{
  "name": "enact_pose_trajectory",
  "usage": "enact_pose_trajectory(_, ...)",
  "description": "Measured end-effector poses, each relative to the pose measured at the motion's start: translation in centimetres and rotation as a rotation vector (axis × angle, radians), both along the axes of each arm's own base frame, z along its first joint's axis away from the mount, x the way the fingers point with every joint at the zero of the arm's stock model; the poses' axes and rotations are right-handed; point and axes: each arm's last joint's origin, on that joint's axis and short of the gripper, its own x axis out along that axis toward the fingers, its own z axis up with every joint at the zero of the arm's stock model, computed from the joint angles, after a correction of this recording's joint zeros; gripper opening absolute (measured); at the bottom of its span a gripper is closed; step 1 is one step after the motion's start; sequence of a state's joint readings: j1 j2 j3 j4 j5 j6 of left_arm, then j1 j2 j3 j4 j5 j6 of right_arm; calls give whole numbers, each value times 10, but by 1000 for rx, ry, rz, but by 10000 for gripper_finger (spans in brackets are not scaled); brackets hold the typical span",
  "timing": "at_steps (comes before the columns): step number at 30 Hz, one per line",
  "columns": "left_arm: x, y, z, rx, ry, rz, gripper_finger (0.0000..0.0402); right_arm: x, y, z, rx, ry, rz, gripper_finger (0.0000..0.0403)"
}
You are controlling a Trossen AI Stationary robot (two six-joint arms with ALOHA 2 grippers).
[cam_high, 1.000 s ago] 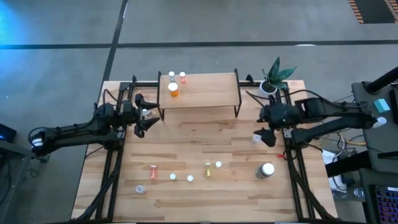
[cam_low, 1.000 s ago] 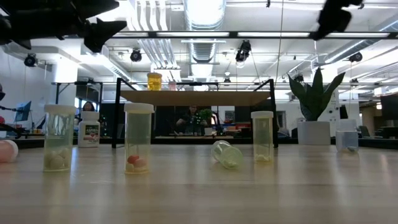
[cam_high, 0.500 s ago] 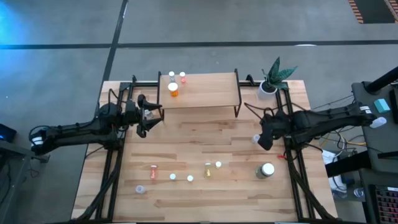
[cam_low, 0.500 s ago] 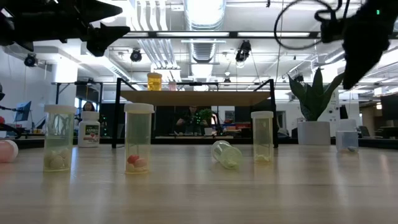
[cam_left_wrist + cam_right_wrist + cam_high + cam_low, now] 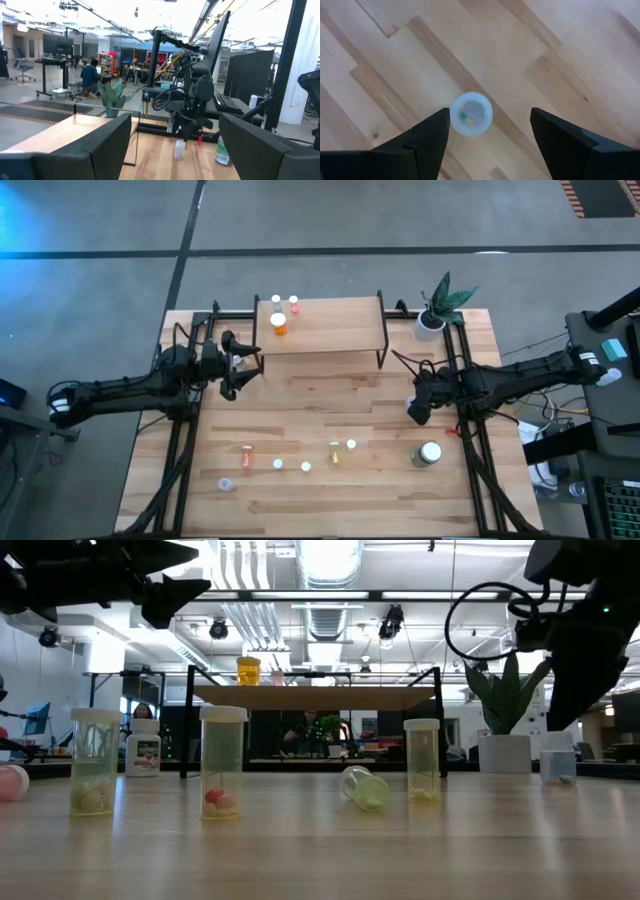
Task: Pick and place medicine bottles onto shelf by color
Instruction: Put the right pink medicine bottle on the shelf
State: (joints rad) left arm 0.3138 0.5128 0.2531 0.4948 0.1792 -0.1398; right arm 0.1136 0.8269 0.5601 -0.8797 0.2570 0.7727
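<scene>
My right gripper (image 5: 490,118) hangs open, pointing down, over a small clear medicine bottle (image 5: 471,113) that stands upright on the table near its right edge (image 5: 557,765). From above, the bottle's cap shows between the fingers, close beside one of them and below their tips. My left gripper (image 5: 240,370) waits open in the air, left of the shelf (image 5: 330,328). The shelf carries an orange bottle (image 5: 279,324) and two white-capped ones (image 5: 285,301). Several more bottles (image 5: 306,466) stand or lie toward the table's near edge.
A larger white-capped bottle (image 5: 428,453) stands near the right gripper, toward the near edge. A potted plant (image 5: 433,318) sits at the far right corner. Black frame rails (image 5: 470,450) run along both sides of the table. Bare wood lies between the shelf and the bottle row.
My right gripper has come down from high above the table toward the clear bottle at the right edge, tipping further downward and rolling as it sank. It has stayed open. The bottle has not moved.
</scene>
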Motion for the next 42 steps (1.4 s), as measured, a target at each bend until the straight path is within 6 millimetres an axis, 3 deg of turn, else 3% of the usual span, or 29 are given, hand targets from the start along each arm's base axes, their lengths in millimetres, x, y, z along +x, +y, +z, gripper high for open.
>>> enact_pose_trajectory(11, 5, 2, -3, -9, 13, -1, 286, -4, -8, -19, 19, 21, -26, 267)
enact_pose_trajectory(18, 7, 2, -4, -16, 24, -3, 286, -2, -8, -21, 15, 3, -15, 263)
enact_pose_trajectory(32, 8, 2, -4, -9, 18, -4, 286, -2, -7, -23, 59, -4, -4, 210)
enact_pose_trajectory(42, 9, 3, -5, -16, 26, -5, 286, -1, -7, -22, 57, -17, 1, 139)
